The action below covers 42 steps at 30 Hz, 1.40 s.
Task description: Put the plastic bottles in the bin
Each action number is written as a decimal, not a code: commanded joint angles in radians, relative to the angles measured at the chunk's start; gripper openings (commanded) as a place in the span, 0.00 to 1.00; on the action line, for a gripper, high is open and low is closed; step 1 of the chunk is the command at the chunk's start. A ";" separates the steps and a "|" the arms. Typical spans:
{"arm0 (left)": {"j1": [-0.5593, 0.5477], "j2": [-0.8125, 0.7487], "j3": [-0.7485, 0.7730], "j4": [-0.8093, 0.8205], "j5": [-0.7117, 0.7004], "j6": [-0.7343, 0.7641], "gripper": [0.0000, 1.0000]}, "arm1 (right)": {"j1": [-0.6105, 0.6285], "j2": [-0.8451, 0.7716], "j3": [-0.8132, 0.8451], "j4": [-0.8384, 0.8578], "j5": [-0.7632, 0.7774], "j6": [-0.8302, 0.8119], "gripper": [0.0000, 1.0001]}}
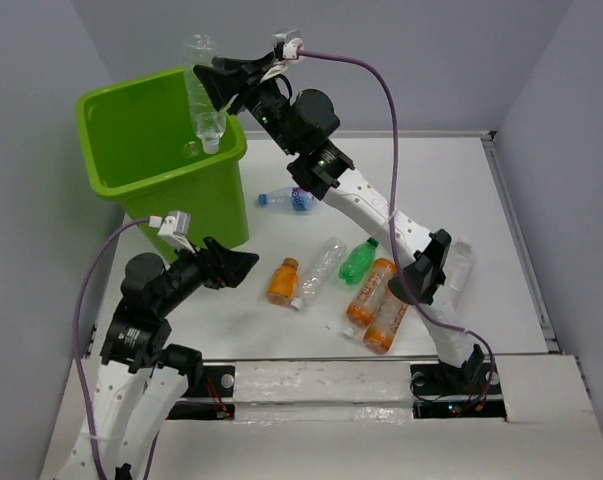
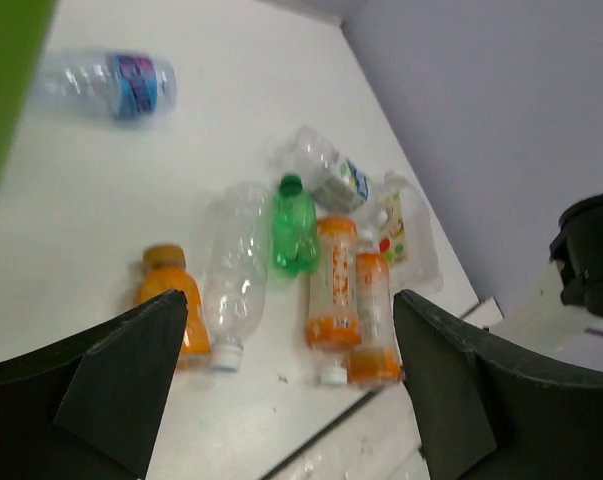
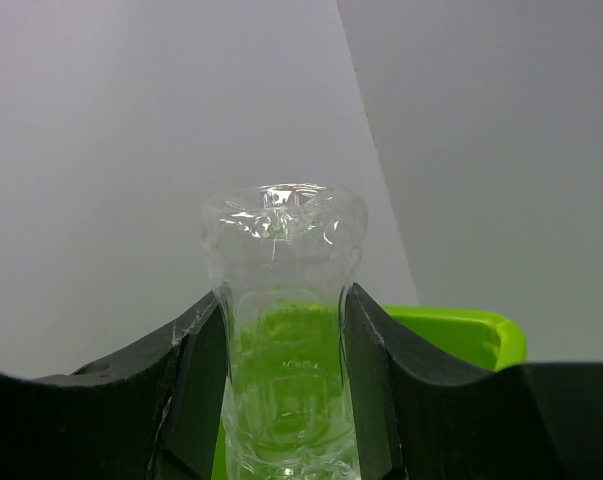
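My right gripper [image 1: 213, 85] is shut on a clear plastic bottle [image 1: 203, 95] and holds it cap down above the near right corner of the lime-green bin [image 1: 176, 195]. In the right wrist view the fingers [image 3: 196, 390] pinch the bottle [image 3: 284, 290], with the bin rim [image 3: 461, 335] behind. My left gripper [image 1: 243, 265] is open and empty, beside the bin's front, left of a small orange bottle [image 1: 282, 281]. A clear bottle [image 1: 318, 272], a green one [image 1: 358, 261], three orange ones [image 1: 376, 303] and a blue-labelled one [image 1: 289, 199] lie on the table.
Further clear bottles [image 1: 458, 268] lie at the right, partly hidden by the right arm. The left wrist view shows the row of bottles between my open left gripper [image 2: 286, 330], labelled clear ones [image 2: 331, 170] behind, and a blurred bin edge [image 2: 6, 90].
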State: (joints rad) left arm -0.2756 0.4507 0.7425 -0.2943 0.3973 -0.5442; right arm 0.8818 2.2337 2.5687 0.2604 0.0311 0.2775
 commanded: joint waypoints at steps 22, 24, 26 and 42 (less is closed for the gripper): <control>-0.438 0.414 -0.167 0.152 -0.540 -0.085 0.99 | -0.015 -0.928 -1.163 -0.171 0.136 -0.127 0.93; -0.462 0.497 -0.143 0.185 -0.572 -0.071 0.99 | -0.015 -0.991 -1.326 -0.214 0.216 -0.091 0.85; -0.473 0.557 -0.114 0.193 -0.592 -0.057 0.99 | -0.027 -1.069 -1.454 -0.248 0.256 -0.060 0.73; -0.479 0.862 -0.095 0.247 -0.588 -0.051 0.76 | -0.037 -1.088 -1.769 -0.302 0.148 0.267 0.94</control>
State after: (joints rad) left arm -0.7471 1.2827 0.6239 -0.0933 -0.1665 -0.6003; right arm 0.8455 1.0958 0.8093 -0.0952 0.2012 0.4232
